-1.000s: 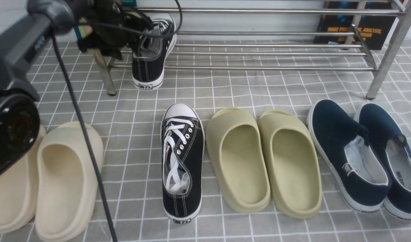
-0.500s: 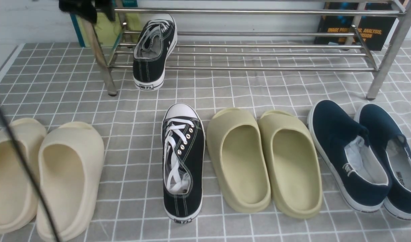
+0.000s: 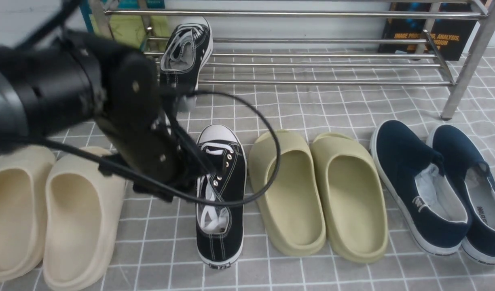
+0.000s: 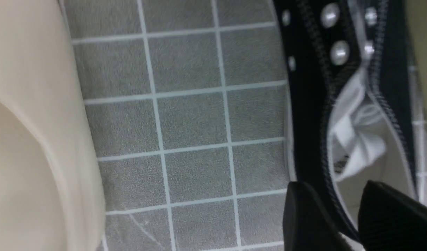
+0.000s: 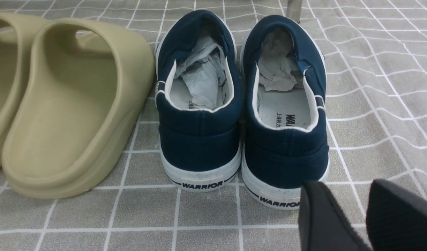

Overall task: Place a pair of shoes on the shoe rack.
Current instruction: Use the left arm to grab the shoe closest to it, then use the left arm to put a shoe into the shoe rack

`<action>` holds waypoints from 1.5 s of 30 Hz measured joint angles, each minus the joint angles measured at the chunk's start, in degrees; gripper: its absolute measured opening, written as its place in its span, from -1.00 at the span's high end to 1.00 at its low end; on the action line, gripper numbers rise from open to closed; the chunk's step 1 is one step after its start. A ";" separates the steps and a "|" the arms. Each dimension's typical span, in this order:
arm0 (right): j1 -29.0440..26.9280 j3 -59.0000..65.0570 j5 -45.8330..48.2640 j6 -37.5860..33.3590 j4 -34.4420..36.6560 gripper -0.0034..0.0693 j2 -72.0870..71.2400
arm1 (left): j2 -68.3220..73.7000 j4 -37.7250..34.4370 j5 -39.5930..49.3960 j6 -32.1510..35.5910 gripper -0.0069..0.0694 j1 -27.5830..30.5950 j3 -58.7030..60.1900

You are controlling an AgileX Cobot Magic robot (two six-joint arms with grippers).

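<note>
Black sneaker on rack (image 3: 187, 52): left end of shoe rack (image 3: 312, 82), tilted, heel over front tube.
Black sneaker on cloth (image 3: 223, 226): grey checked cloth (image 3: 296, 105), between beige slides (image 3: 81, 210) and olive slides (image 3: 288, 194).
Left gripper (image 4: 335, 188): fingers apart, above that sneaker.
Right gripper (image 5: 347, 184): fingers apart, empty, by navy slip-ons' (image 5: 199, 104) heels.

Bright, even light with soft shadows; the left arm (image 3: 69, 93) and left wrist view are motion-blurred.

Staged entryway: shoe rack (image 3: 312, 82), checked cloth (image 3: 158, 242).
</note>
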 joint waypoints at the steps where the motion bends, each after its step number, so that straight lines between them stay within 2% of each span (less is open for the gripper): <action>1: 0.00 0.00 0.00 0.00 0.00 0.25 0.00 | 0.52 0.00 -0.71 -0.81 0.18 -0.04 0.40; 15: 0.00 0.00 0.00 0.00 0.00 0.25 0.00 | 10.45 -1.77 -6.81 -2.16 0.20 -0.04 0.73; 19: 0.00 0.00 0.00 0.00 0.00 0.25 0.00 | 11.24 -1.72 -7.97 -2.16 0.33 -0.04 0.74; 22: 0.00 0.00 0.00 0.00 0.00 0.25 0.00 | 11.36 -1.76 -8.65 -2.16 0.54 -0.04 0.74; 29: 0.00 0.00 0.00 0.00 0.00 0.25 0.00 | 10.32 -3.03 -8.83 -1.45 0.85 -0.04 0.85; 34: 0.00 0.00 0.00 0.00 0.00 0.25 0.00 | 3.59 -4.64 -6.59 -0.03 0.85 -0.04 1.31; 38: 0.00 0.00 0.00 0.00 0.00 0.25 0.00 | -2.61 -5.08 -8.55 0.01 0.85 0.03 1.18; 45: 0.00 0.00 0.00 0.00 0.00 0.25 0.00 | -2.13 -10.43 -7.28 2.35 0.85 4.49 -5.45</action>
